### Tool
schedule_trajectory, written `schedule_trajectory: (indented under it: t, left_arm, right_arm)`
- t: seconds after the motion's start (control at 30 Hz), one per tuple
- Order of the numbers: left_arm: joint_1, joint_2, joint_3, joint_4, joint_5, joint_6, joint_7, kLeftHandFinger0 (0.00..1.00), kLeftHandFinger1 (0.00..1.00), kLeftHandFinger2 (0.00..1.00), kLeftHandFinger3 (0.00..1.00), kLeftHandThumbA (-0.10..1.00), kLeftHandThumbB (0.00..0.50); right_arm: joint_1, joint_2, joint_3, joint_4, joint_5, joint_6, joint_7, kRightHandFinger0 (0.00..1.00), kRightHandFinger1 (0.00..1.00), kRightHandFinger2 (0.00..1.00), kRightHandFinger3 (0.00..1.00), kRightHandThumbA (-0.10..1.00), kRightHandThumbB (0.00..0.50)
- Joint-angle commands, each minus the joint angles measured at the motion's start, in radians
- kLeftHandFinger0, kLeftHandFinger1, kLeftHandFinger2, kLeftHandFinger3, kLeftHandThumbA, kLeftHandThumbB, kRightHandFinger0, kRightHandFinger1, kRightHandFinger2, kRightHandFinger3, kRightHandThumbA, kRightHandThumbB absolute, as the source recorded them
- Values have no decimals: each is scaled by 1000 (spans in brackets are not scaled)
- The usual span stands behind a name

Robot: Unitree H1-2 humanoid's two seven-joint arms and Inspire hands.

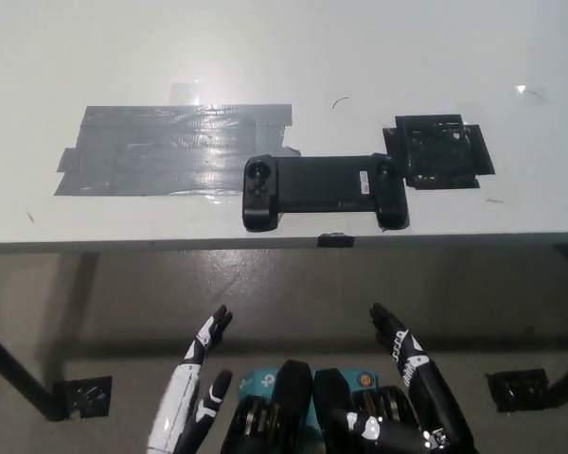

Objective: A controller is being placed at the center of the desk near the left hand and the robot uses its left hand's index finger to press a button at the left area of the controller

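Note:
A black controller (324, 189) lies flat on the white desk (284, 57) near its front edge, long side across the picture. Its round stick and buttons sit on the left grip (259, 180). My white left hand (197, 378) is low in the picture, below the desk's front edge and well short of the controller, fingers stretched out and apart, holding nothing. My black right hand (407, 359) rests at the lower right, also below the desk edge, fingers extended and empty.
A wide patch of grey tape (170, 147) covers the desk left of the controller. A black taped square (440, 151) lies just right of it. A small black clip (335, 240) sits on the desk's front edge. Dark floor brackets (80, 395) lie under the desk.

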Motion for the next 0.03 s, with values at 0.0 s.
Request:
schedule_trajectory:
  t: [0.0]
  left_arm:
    - [-3,18,-33,-21,16,-53,87,1000,1000,1000,1000,1000,253]
  right_arm:
    - [0,6,-7,-41,1,-54,-7,1000,1000,1000,1000,1000,259]
